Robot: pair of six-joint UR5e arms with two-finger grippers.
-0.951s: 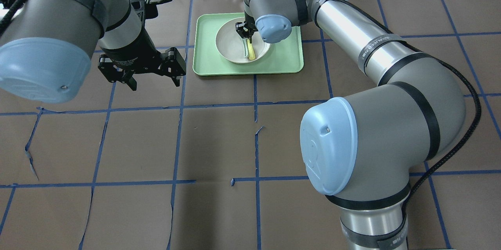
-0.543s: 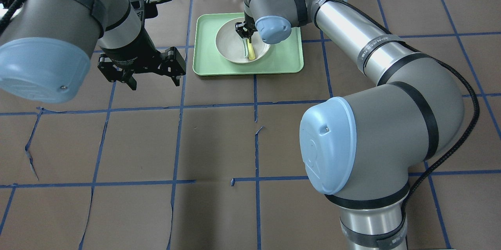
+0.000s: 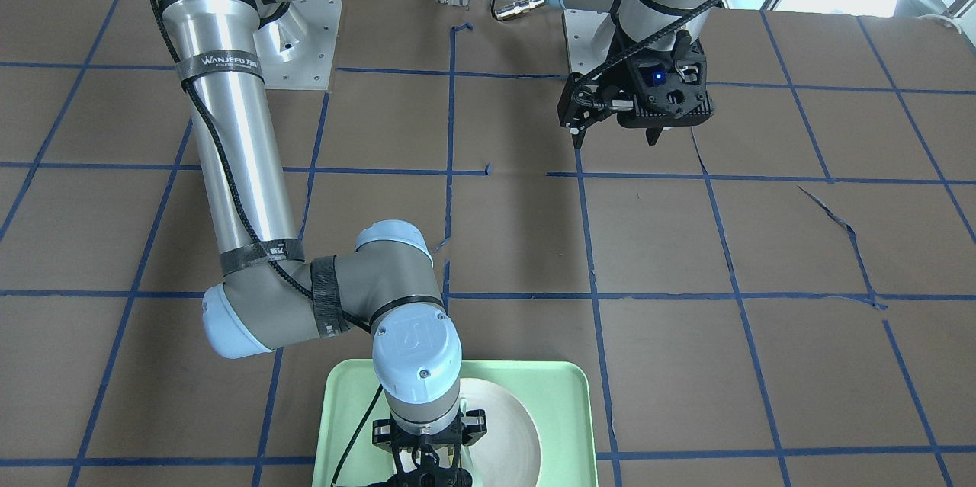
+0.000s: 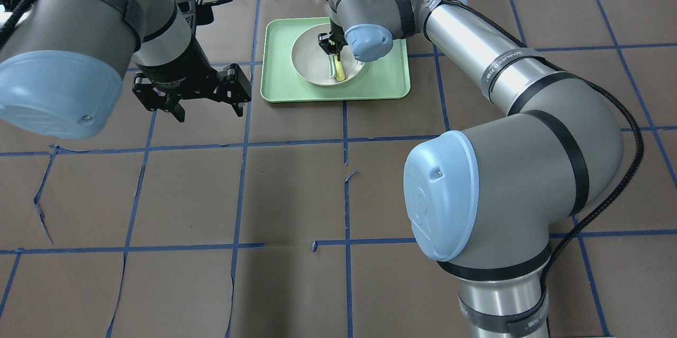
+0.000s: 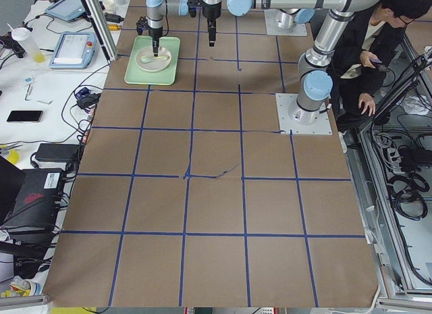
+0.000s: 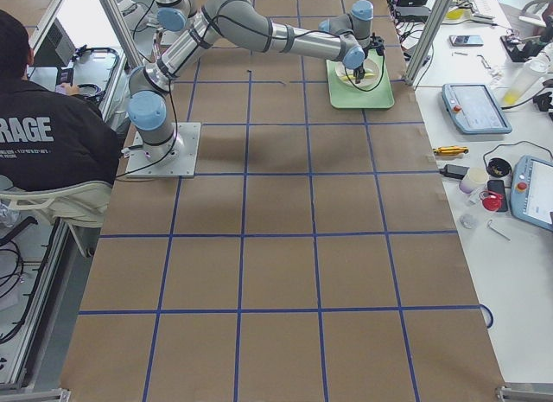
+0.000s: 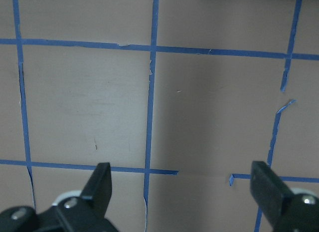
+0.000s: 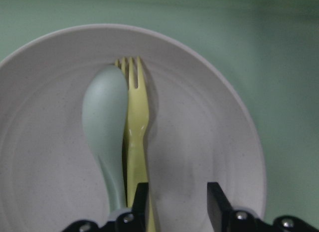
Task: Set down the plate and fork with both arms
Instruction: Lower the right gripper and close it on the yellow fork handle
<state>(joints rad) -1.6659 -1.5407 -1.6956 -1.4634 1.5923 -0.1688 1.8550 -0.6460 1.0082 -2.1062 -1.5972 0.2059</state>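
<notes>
Two utensils lie touching in the plate (image 8: 209,122) — the fork (image 8: 135,122) runs under one of the right fingers (image 8: 140,199), partly spread and empty. Closing wouldn't catch the spoon (image 8: 105,122). Left fingers (image 7: 99,184) gape wide, empty, above the worktop (image 7: 199,102).

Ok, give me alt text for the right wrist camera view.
A slim yellow plastic fork and a pale mint-green spoon lie side by side, touching, in a round off-white plate on a mint-green tray. The right gripper, open, shows at the bottom edge.
</notes>
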